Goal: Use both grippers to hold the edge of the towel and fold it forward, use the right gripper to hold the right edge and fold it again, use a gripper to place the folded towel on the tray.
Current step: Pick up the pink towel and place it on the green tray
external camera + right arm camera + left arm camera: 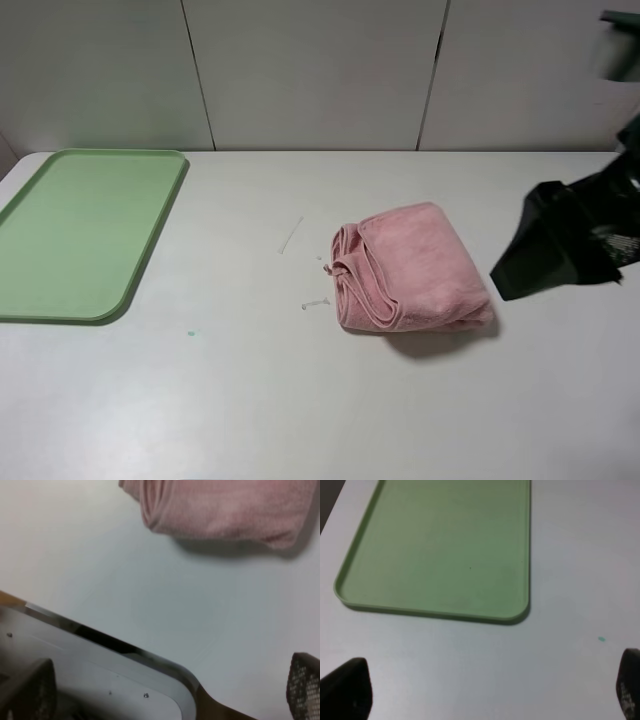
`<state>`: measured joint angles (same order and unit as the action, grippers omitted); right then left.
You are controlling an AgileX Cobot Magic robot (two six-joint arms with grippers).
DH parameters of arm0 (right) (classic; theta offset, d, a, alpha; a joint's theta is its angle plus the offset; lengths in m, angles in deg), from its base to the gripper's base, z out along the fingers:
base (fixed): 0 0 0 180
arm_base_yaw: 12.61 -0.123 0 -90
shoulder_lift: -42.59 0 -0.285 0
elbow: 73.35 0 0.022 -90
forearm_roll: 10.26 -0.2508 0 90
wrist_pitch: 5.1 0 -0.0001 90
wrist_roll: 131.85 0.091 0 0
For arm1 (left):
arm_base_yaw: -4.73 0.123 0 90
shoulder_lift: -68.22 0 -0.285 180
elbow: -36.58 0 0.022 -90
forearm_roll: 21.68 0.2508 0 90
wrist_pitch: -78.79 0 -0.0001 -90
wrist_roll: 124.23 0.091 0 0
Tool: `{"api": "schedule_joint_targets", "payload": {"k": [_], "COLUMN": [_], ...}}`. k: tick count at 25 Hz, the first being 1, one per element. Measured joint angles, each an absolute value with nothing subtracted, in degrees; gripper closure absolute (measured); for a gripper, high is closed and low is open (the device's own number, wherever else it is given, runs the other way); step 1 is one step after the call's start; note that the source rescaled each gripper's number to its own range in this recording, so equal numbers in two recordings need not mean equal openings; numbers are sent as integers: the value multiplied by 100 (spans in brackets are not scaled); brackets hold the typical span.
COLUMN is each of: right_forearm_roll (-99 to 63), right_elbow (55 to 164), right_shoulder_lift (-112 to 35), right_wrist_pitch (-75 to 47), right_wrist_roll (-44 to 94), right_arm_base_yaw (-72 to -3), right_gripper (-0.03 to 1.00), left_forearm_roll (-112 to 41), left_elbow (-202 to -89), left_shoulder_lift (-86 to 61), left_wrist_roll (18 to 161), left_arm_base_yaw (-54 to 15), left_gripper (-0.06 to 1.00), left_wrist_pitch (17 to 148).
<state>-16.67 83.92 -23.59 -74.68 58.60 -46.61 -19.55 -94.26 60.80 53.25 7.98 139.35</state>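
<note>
The pink towel (412, 268) lies folded into a thick bundle on the white table, right of the middle. It also shows in the right wrist view (225, 507). The green tray (80, 230) lies empty at the far left, and fills much of the left wrist view (445, 550). My right gripper (530, 255) hovers just right of the towel, apart from it, open and empty (166, 687). My left gripper (487, 686) is open and empty above the table near the tray's corner. It is out of the exterior view.
A small green speck (193, 332) marks the table between tray and towel. Faint white scraps (291, 236) lie left of the towel. The table's edge (150, 655) shows in the right wrist view. A white panelled wall stands behind.
</note>
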Motion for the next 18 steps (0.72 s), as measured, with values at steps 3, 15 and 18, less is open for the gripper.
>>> {"api": "schedule_joint_targets", "payload": {"k": [3, 15, 18], "right_forearm_roll": [-1667, -1114, -951], "right_elbow": [8070, 6858, 6625], "right_shoulder_lift": [-1650, 1341, 1978], "right_wrist_pitch": [-7479, -7281, -7050], "right_wrist_roll": [5826, 5824, 5824], "right_arm_base_yaw": [-4661, -3700, -3092], "right_gripper": [-3, -3, -3], "left_forearm_roll": [-1955, -1955, -1955], "left_elbow": [-9426, -9426, -9426], "left_shoulder_lift": [6080, 6080, 6080], "left_wrist_roll": [5325, 5325, 5325], "left_arm_base_yaw": [798, 798, 798], "left_gripper": [-4, -4, -4], "left_wrist_pitch": [13935, 13935, 13935]}}
